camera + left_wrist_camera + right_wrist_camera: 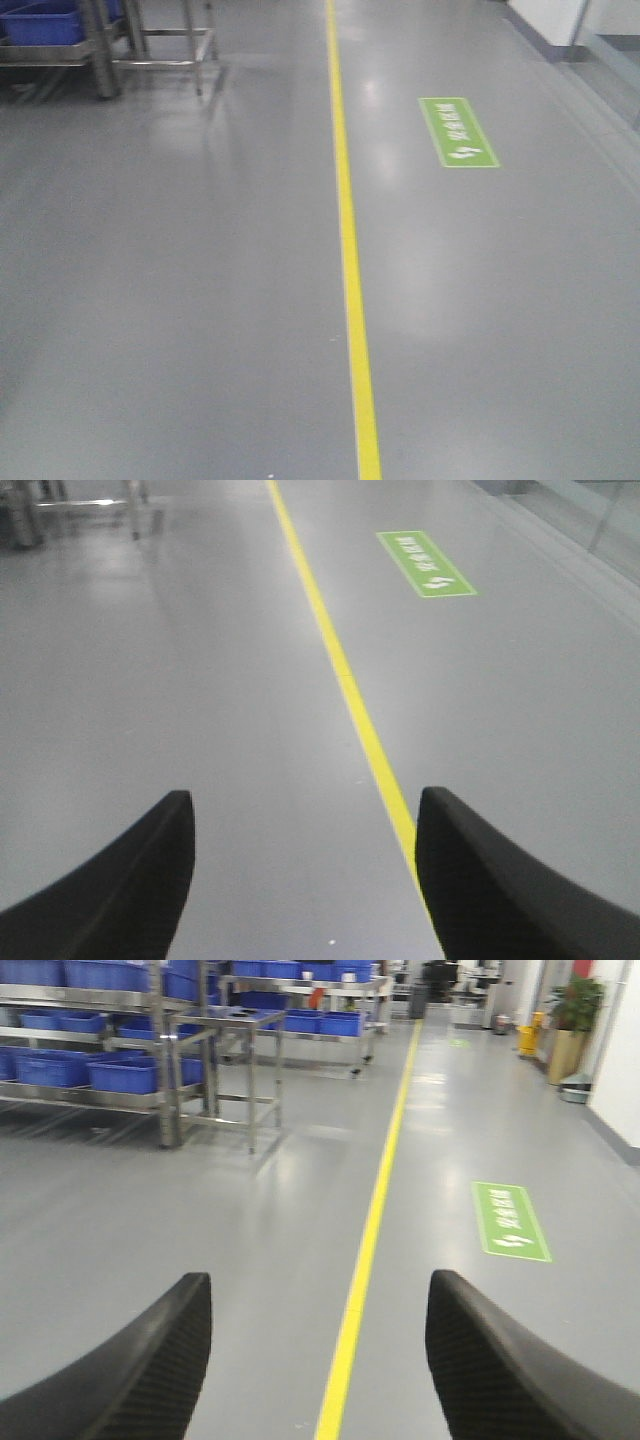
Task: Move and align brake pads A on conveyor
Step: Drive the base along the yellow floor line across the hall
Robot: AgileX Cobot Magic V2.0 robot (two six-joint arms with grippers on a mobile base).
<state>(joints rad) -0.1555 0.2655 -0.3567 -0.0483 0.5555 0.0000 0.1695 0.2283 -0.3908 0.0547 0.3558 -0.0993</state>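
A yellow line [350,250] is running lengthwise along the glossy grey floor [180,300], which is reflecting overhead lights. A green floor sign [458,132] with white characters is lying right of the line, apart from it. Left of the line, steel racks [160,1070] are holding blue bins [125,1073], and a small steel table [225,1018] is standing just beside them. A potted plant [578,1005] is standing far off by the right wall.
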